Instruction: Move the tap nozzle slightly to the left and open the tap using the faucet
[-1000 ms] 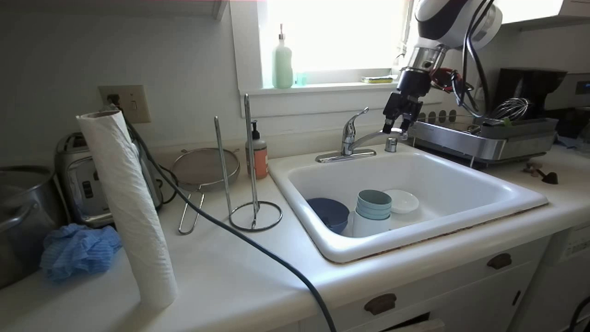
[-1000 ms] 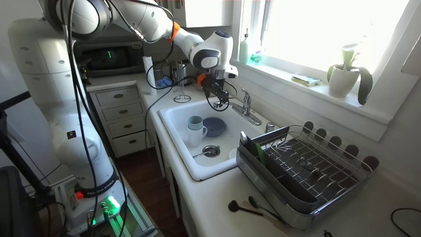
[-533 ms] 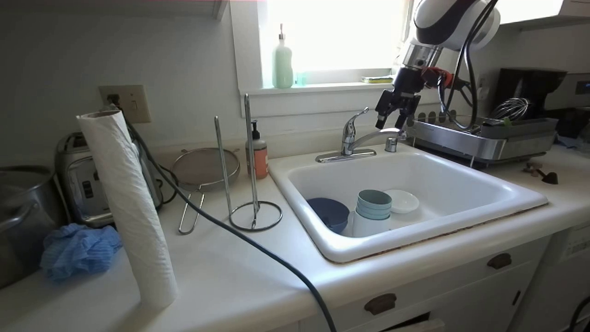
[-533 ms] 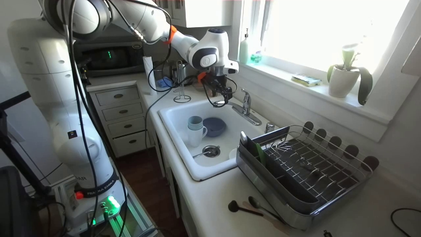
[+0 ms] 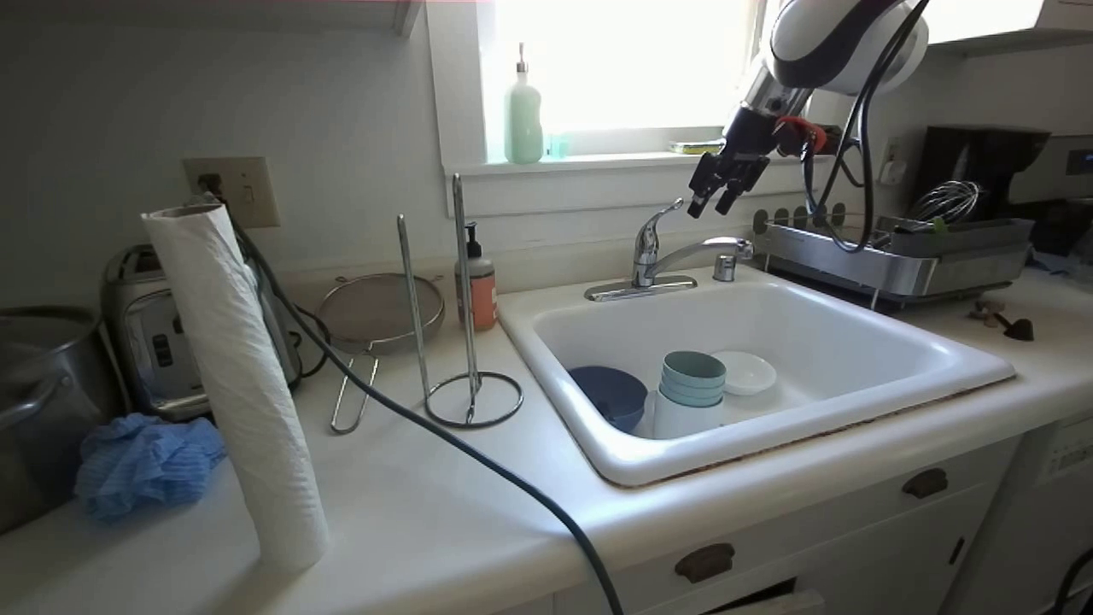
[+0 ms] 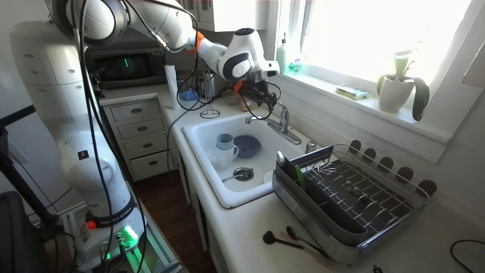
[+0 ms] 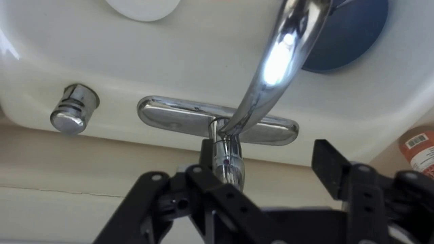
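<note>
The chrome tap (image 5: 646,266) stands at the back of the sink and shows in all views. Its long tap nozzle (image 5: 693,248) sticks out over the sink; in the wrist view the nozzle (image 7: 276,69) runs up and right. The faucet (image 5: 657,220), a short lever, points up from the body; in the wrist view its tip is hidden behind my finger. My gripper (image 5: 710,209) is open and empty, tilted, above the nozzle and beside the faucet's tip. In the wrist view, the tap's body shows close to the left-hand finger (image 7: 206,154). No contact shows.
The white sink (image 5: 854,418) holds a blue bowl (image 6: 247,146), stacked cups (image 5: 693,376) and a white dish (image 5: 743,373). A chrome cap (image 7: 75,108) stands beside the tap. A dish rack (image 5: 854,256) is on the counter. The window sill (image 5: 615,162) runs behind.
My gripper has risen from the nozzle's end, moved toward the faucet and the window wall, and tilted. It stays open. The nozzle and the faucet show no visible change.
</note>
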Controlling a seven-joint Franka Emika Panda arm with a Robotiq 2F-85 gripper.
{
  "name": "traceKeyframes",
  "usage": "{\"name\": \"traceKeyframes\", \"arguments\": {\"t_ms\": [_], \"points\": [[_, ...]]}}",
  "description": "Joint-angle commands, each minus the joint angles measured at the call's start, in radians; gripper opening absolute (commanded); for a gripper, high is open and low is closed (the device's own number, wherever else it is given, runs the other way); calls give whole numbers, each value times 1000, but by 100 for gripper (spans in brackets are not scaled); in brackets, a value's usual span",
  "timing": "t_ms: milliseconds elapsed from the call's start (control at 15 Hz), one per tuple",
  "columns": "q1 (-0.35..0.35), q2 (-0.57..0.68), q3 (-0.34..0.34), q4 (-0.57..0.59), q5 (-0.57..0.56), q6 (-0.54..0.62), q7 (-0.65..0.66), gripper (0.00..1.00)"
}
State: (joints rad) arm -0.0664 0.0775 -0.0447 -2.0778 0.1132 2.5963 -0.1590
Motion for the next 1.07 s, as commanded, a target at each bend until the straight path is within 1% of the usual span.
{"name": "traceKeyframes", "arguments": {"t_ms": [0, 333, 400, 467, 800, 933, 1000], "points": [[-4, 38, -4, 5, -23, 108, -9, 46], [-17, 106, 0, 21, -13, 225, -17, 10], [-21, 120, 4, 27, -6, 255, -22, 4], [-25, 132, 10, 32, 3, 274, -29, 0], [-28, 185, 22, 75, 30, 366, -70, 0], [-37, 197, 39, 92, 48, 387, -83, 0], [-48, 198, 57, 96, 72, 392, -100, 0]]}}
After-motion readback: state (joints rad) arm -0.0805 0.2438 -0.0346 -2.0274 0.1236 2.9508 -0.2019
